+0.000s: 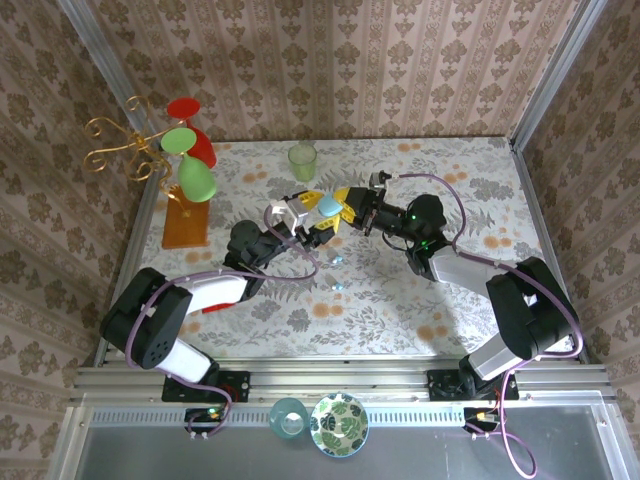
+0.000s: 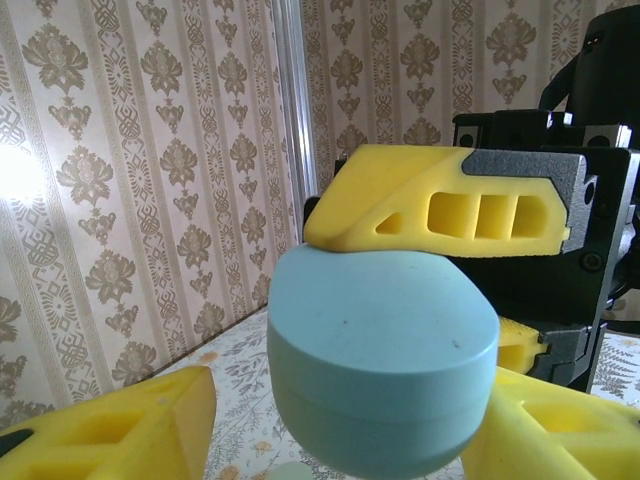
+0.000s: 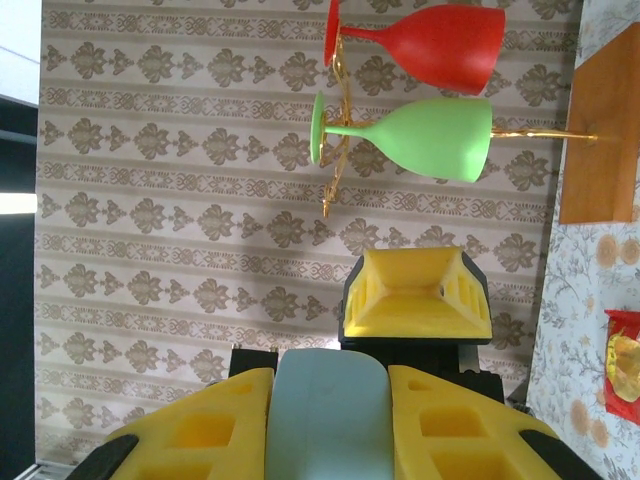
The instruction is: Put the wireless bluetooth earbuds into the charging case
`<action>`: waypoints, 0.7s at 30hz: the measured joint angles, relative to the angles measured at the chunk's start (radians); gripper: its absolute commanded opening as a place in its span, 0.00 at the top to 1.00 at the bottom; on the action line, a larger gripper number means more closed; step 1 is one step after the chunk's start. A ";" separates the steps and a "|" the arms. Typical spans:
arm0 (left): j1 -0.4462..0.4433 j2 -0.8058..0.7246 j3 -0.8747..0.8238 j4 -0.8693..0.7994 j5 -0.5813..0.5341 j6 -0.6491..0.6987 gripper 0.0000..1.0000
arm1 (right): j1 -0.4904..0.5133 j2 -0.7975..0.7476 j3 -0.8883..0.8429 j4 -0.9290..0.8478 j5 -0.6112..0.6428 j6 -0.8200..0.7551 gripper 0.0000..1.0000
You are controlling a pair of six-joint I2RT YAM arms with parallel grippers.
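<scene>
The smooth, light blue, pebble-shaped plastic charging case (image 2: pixel 380 350) is sitting shut between the jaws of the right gripper (image 3: pixel 330 385), whose yellow fingers (image 2: pixel 440 210) are pinching it on its two broad faces. In the left wrist view its long axis is running crossways, from one jaw of the left gripper (image 2: pixel 345 420) toward the other, and the lid seam is circling it just under the flat upper face. The left gripper's jaws are standing open on either side of the case. A gap is showing at one finger; at the other I cannot tell whether it is touching.

The top view is showing two tiny light blue earbuds (image 1: pixel 335 262) lying on the floral table (image 1: pixel 480 290), on the arm-base side of both jaws and near each other. They are too small to tell which way they are pointing.

The right wrist view is showing the case's rounded end rising between the fingers, and red and green plastic goblets (image 3: pixel 420 135) beyond the jaws.
</scene>
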 measured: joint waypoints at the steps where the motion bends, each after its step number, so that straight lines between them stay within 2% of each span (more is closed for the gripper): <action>1: 0.000 0.000 0.000 0.000 0.000 0.000 0.37 | 0.000 0.000 0.000 0.000 0.000 0.000 0.84; 12: 0.000 0.000 0.002 0.000 0.009 0.000 0.38 | 0.000 0.017 0.000 0.000 0.003 0.000 0.84; 16: 0.000 0.000 0.002 0.000 0.013 0.003 0.45 | 0.000 0.019 0.000 0.000 0.003 0.000 0.84; 21: -0.001 0.000 0.003 0.000 0.026 0.008 0.59 | 0.000 0.019 0.000 0.000 0.006 0.000 0.83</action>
